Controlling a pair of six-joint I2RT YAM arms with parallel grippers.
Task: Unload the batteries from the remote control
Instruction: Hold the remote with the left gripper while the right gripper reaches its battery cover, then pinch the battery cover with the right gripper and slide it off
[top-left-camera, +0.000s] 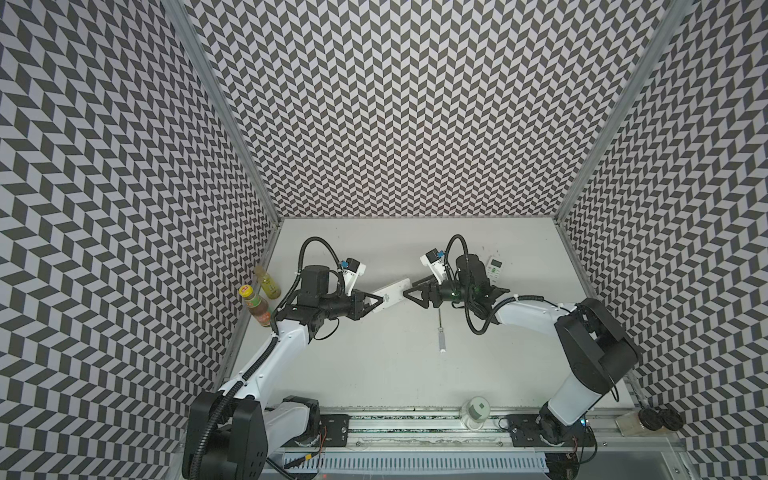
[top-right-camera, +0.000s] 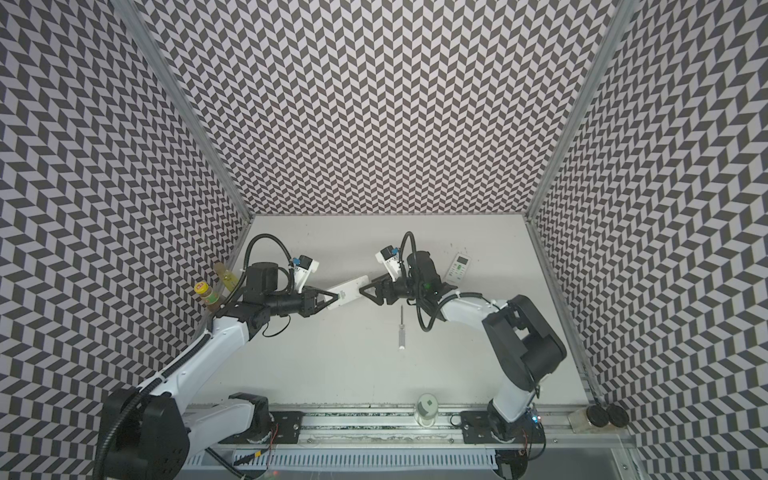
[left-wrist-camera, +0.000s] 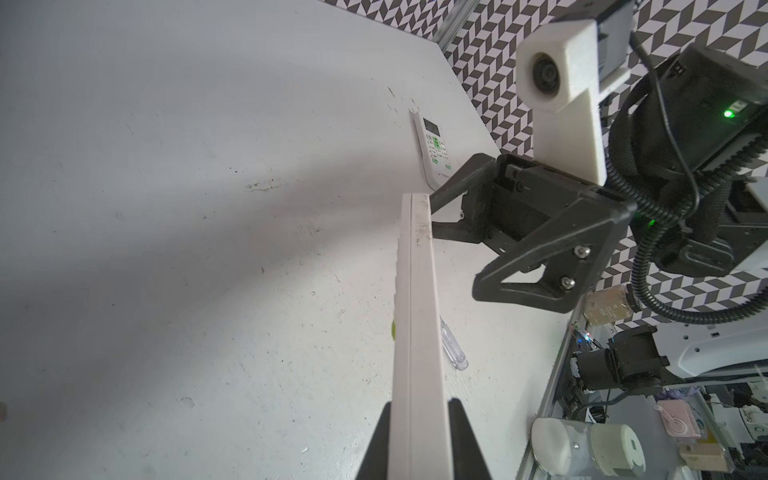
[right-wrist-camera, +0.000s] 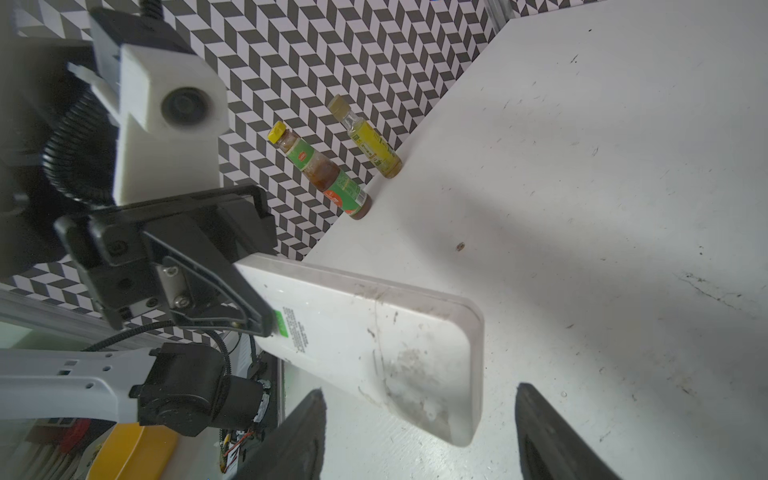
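Over the white table (top-left-camera: 374, 374) we see the remote (top-left-camera: 390, 296) lifted clear, mid-scene. The left gripper (top-left-camera: 375, 302) pinches 1 end; the right gripper (right-wrist-camera: 419, 388) has its 2 jaws spread around the free end, seemingly just clear of it. The danger, we'd say: with only a 1-end hold, a hard push from the right could swivel the remote or slip it out, down by the screwdriver (top-left-camera: 441, 334). Its long axis slants from left claw to right, labelled back up. The batteries don't show; presumably they're inside, under the cover.
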